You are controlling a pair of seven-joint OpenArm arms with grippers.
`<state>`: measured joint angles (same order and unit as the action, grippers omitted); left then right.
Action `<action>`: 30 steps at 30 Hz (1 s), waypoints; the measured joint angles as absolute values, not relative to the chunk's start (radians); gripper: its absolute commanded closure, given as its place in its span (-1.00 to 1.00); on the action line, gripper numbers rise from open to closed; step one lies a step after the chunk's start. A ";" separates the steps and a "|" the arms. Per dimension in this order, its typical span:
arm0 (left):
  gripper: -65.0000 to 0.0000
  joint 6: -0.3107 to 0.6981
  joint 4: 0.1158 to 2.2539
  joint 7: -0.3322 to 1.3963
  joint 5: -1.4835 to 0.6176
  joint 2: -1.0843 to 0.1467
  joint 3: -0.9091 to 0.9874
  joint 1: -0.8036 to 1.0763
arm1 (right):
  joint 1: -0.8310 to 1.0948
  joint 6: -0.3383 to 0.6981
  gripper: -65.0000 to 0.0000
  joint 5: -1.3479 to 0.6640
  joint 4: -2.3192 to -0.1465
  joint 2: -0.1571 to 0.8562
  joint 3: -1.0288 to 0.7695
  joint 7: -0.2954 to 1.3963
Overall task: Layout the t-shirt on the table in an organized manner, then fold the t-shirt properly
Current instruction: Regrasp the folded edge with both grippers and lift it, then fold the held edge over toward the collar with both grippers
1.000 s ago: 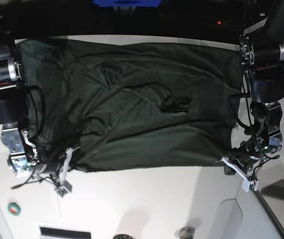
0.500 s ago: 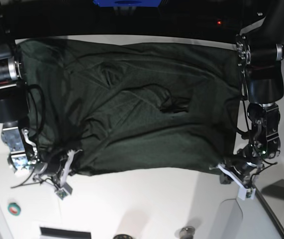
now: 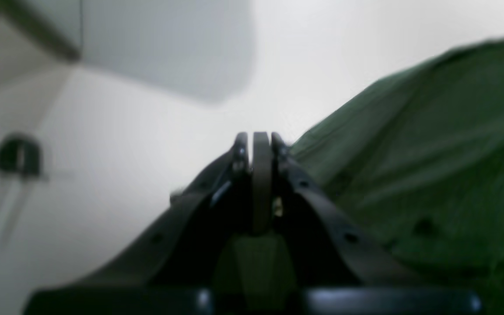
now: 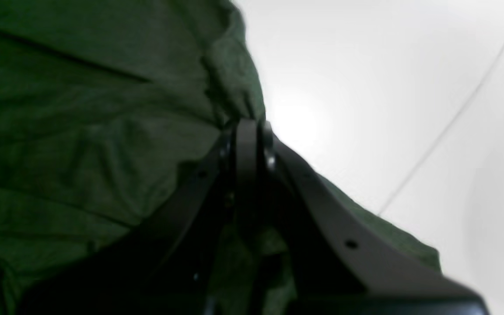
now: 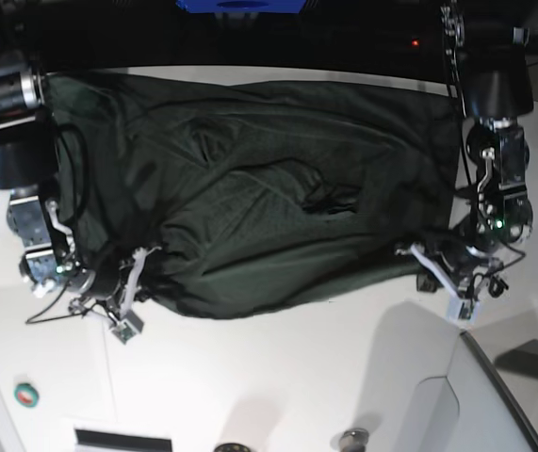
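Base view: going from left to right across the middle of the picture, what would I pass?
The right gripper pinching one corner of the cloth → the dark green t-shirt spread wide over the white table → the left gripper pinching the opposite corner.

**Layout as I see it from the base view**

I find the large dark green fabric t-shirt (image 5: pixel 259 188) spread across the far half of the wide white table (image 5: pixel 278 377). The right gripper (image 5: pixel 122 287) sits at its near-left corner, the left gripper (image 5: pixel 429 268) at its near-right corner. A small round green-and-red object (image 5: pixel 26 394) lies near the table's near-left edge.
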<state>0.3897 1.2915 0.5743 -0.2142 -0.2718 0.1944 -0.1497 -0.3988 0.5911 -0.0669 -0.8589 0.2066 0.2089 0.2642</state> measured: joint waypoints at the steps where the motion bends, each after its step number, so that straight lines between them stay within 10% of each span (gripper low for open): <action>1: 1.00 0.388 1.310 0.573 -0.214 -0.272 0.196 -0.133 | -0.384 0.591 1.00 -0.066 -0.881 0.213 0.209 0.266; 30: 1.00 0.394 1.571 0.635 -0.231 -0.282 0.226 0.147 | -0.036 0.591 1.00 -0.063 -1.264 0.215 -0.016 0.431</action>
